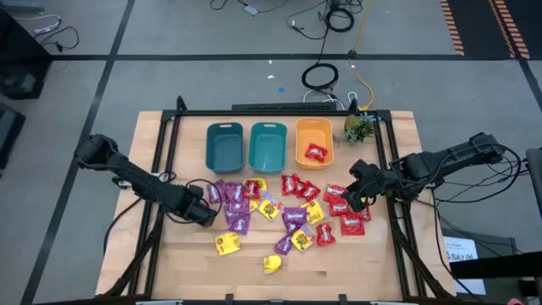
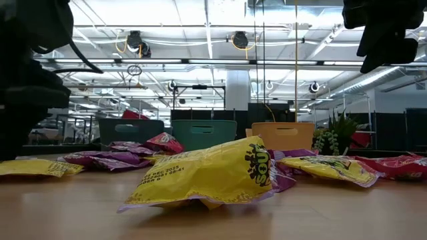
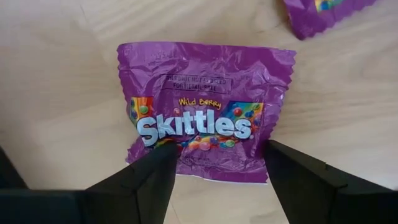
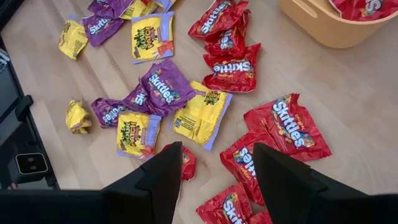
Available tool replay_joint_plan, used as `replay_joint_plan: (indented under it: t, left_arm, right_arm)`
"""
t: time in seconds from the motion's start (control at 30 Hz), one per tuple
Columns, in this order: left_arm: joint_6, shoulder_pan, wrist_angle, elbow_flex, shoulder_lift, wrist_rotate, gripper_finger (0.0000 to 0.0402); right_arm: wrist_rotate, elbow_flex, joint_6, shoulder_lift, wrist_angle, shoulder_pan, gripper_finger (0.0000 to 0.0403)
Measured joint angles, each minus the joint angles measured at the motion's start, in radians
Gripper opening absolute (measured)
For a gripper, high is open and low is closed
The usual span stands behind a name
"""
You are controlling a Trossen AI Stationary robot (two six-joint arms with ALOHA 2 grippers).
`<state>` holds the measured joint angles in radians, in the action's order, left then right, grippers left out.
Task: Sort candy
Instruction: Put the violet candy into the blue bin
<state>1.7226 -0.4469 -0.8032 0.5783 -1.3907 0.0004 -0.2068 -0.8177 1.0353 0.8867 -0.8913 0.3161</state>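
Purple, yellow and red candy packets (image 1: 284, 216) lie flat in a loose spread on the wooden table. My left gripper (image 3: 217, 155) is open at the spread's left edge (image 1: 206, 212). Its fingers stand on either side of the near edge of one purple Skittles packet (image 3: 205, 112), which lies flat, and I see no touch. My right gripper (image 4: 214, 149) is open and raised above the red packets (image 4: 283, 124) at the spread's right side (image 1: 356, 193). It holds nothing.
Two teal bins (image 1: 224, 146) (image 1: 267, 146) and an orange bin (image 1: 313, 135) stand in a row at the table's far side. One red packet lies in the orange bin. A small green plant (image 1: 357, 127) stands to its right. Bare wood lies along the near edge.
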Motion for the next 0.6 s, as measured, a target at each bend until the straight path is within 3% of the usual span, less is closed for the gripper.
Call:
replay_joint_plan:
  t: [0.2, 0.47, 0.6]
  left_arm:
    - [0.023, 0.0, -0.017, -0.003, -0.002, -0.032, 0.0224]
    - [0.025, 0.001, -0.046, -0.004, -0.005, -0.08, 0.0082]
    - [0.024, 0.001, -0.057, -0.005, -0.006, -0.099, 0.0029]
  right_arm:
    - [0.001, 0.0, 0.0, 0.0, 0.003, 0.0, 0.0187]
    - [0.0, 0.0, -0.008, 0.0, 0.005, 0.0, 0.0187]
    - [0.0, 0.0, -0.012, 0.0, 0.005, 0.0, 0.0187]
